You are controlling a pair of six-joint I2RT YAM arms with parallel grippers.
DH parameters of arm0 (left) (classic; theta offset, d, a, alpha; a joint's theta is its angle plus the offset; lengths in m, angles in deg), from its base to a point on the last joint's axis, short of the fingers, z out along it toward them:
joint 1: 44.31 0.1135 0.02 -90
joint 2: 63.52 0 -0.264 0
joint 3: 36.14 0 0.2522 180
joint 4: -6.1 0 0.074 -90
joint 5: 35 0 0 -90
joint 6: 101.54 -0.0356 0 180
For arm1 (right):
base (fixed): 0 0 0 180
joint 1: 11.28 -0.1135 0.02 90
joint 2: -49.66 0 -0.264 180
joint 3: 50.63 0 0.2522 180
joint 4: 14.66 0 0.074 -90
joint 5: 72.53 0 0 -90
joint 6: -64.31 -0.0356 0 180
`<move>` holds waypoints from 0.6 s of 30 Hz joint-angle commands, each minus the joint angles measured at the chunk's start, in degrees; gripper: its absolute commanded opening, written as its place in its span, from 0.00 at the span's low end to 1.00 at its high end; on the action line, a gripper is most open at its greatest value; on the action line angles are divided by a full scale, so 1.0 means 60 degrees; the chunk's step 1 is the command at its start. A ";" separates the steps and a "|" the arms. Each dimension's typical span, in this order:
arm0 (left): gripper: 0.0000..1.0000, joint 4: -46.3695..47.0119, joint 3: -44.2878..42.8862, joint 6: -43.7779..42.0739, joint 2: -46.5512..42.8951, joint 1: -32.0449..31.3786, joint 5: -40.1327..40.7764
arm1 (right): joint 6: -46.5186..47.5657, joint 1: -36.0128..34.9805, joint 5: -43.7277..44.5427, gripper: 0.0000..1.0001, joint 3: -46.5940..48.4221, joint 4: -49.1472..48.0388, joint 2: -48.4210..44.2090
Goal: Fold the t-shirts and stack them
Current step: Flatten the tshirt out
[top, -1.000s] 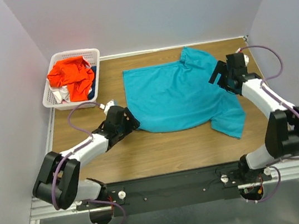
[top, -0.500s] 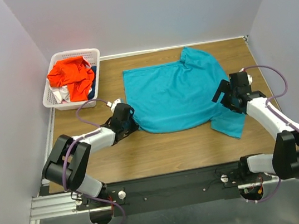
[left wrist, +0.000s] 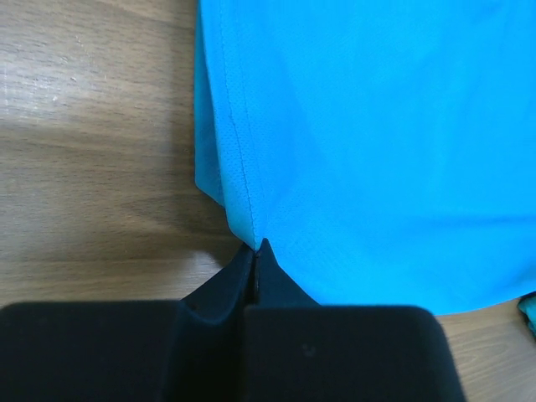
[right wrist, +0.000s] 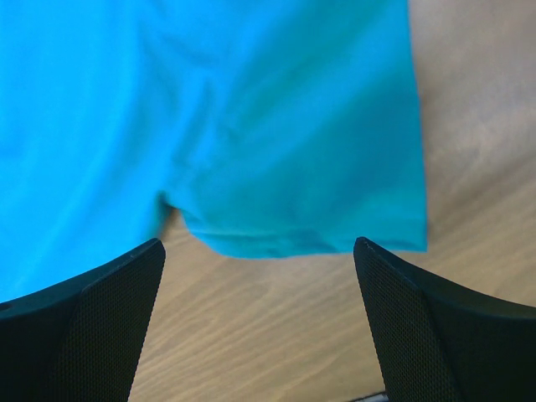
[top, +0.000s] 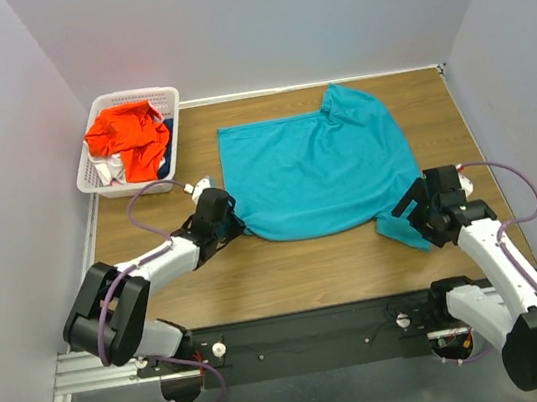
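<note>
Two sets of jaws, both low at the counter [top: 309, 268].

Left jaws: closed tight, fingertips [left wrist: 240, 270] pressed together. The near-left hem corner of the teal t-shirt [top: 314, 166] runs into the tips, so the cloth looks pinched there. In the left wrist view the stitched hem of the shirt [left wrist: 377, 126] climbs away from the tips, with bare wood to its left.

Right jaws: wide apart, nothing between them. Both fingers [right wrist: 92, 322] frame the near-right sleeve. Its hem edge [right wrist: 293, 244] lies across the gap between the tips, with wood grain below it. Whether the fingers touch cloth or counter I cannot tell.

Teal t-shirt: spread mostly flat across the middle of the counter. Its straight hem edge is to the left, one sleeve is bunched at the far side, and the other sleeve points toward the near-right corner by the right jaws. Light wrinkles around the far sleeve.

Farther out: white lattice basket [top: 127, 95] at the far-left corner of the counter, well apart from the teal shirt. An orange-red t-shirt [top: 127, 131] is heaped in it, rising above the rim. A white cloth [top: 107, 170] shows beneath it at the near-left side. A dark blue cloth [top: 167, 140] shows along the right wall.
</note>
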 commanded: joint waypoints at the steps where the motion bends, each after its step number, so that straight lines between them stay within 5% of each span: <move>1: 0.00 -0.0163 0.0016 -0.0111 -0.0392 -0.0010 0.0479 | -0.0991 -0.0008 0.0007 1.00 -0.0477 0.0727 0.0109; 13: 0.00 -0.0412 -0.0174 -0.0257 -0.0554 0.0005 0.1182 | -0.1299 -0.0022 0.0536 0.96 -0.1092 -0.0546 0.1837; 17: 0.00 -0.0427 -0.0262 -0.0199 -0.0451 0.0005 0.1241 | -0.1079 -0.0008 0.0272 0.72 -0.1151 -0.1615 0.2408; 18: 0.00 -0.0427 -0.0335 -0.0228 -0.0378 0.0005 0.1241 | -0.1050 -0.0022 0.0373 0.53 -0.1064 -0.1689 0.2627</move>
